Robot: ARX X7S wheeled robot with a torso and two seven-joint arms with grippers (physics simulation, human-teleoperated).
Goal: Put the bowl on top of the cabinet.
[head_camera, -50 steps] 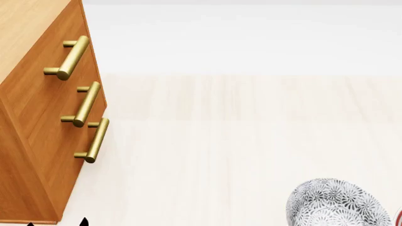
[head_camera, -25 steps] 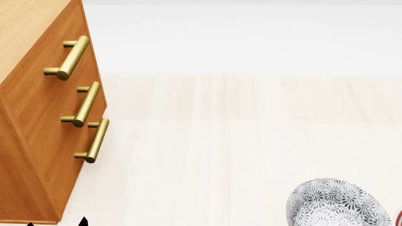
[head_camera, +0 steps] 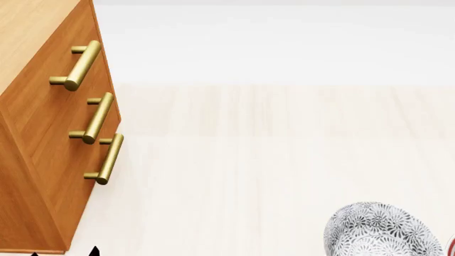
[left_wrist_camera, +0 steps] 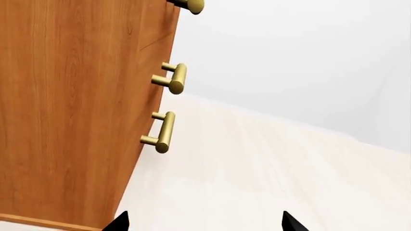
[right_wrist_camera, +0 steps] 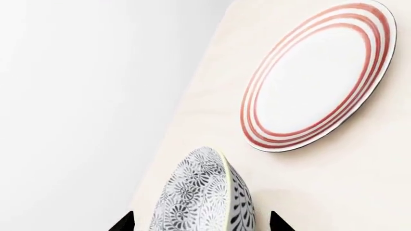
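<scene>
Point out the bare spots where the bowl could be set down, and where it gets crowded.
The widest free patch is the pale floor between the cabinet and the patterned bowl. What shows of the cabinet's top is bare as well. The tight spot is by the bowl, where the red-ringed plate lies close beside it, and along the brass handles jutting from the drawer fronts.

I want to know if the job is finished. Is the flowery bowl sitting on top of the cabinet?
No, the bowl is held in my right gripper, far to the right of the cabinet, whose top shows nothing on it.
</scene>
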